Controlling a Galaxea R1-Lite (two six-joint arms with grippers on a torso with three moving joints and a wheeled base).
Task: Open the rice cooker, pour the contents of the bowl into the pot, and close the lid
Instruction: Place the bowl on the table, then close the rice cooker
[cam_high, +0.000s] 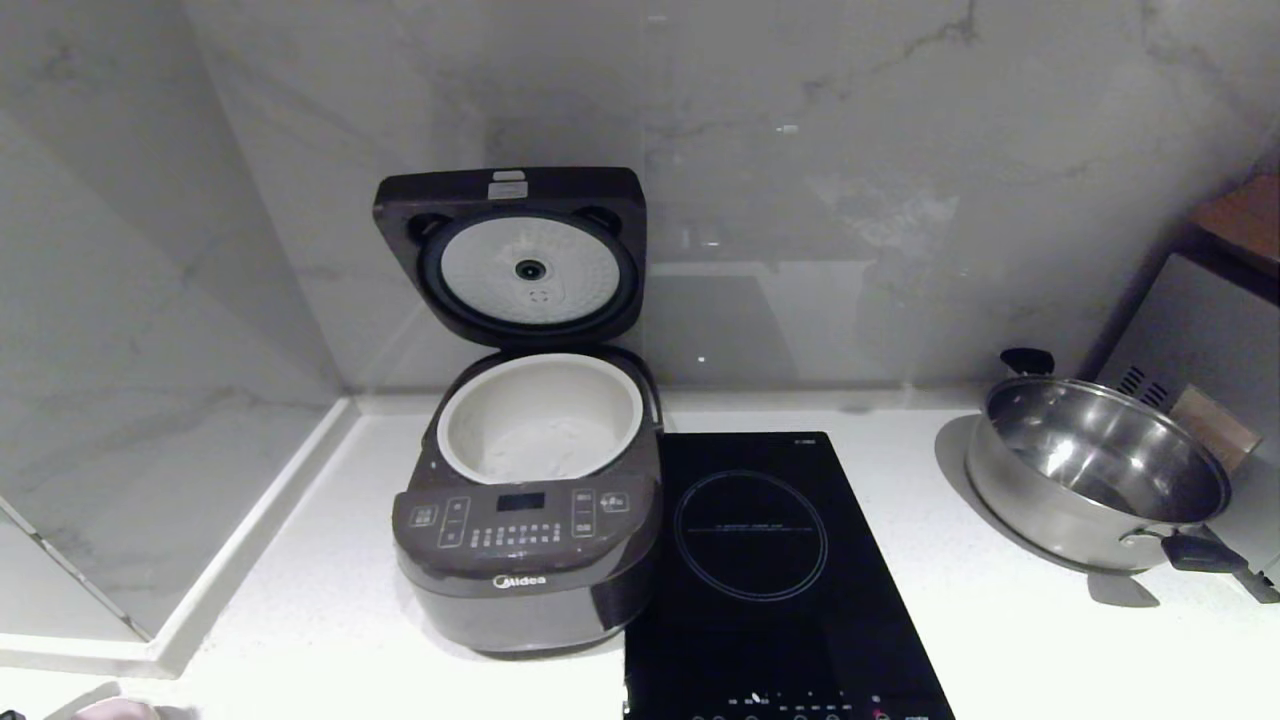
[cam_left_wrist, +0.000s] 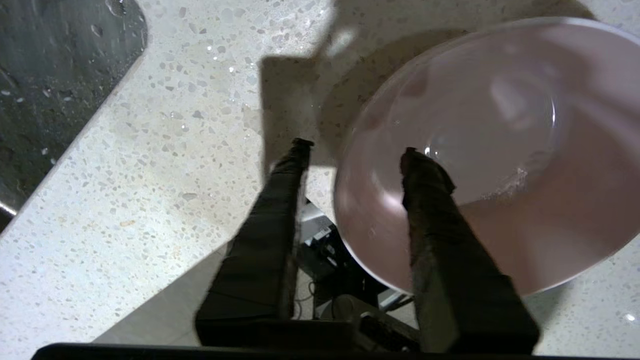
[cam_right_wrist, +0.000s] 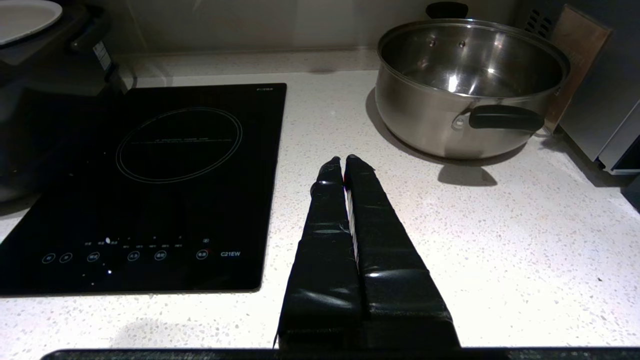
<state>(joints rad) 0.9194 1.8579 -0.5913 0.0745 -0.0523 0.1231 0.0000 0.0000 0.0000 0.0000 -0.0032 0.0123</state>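
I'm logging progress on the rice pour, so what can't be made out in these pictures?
- Bowl: head view shows only a sliver at the bottom edge; left wrist view crops its rim.
- Left gripper: whether a finger touches the bowl; blurred.
- Pot: whitish matter at its bottom, too faint to identify.

Rice cooker (cam_high: 527, 520) sits left of hob (cam_high: 770, 560) (pan (cam_high: 1095, 470) far rt).

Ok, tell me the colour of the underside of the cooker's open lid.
The lid is dark grey-brown, with a white dimpled disc on its underside; head view shows it best.
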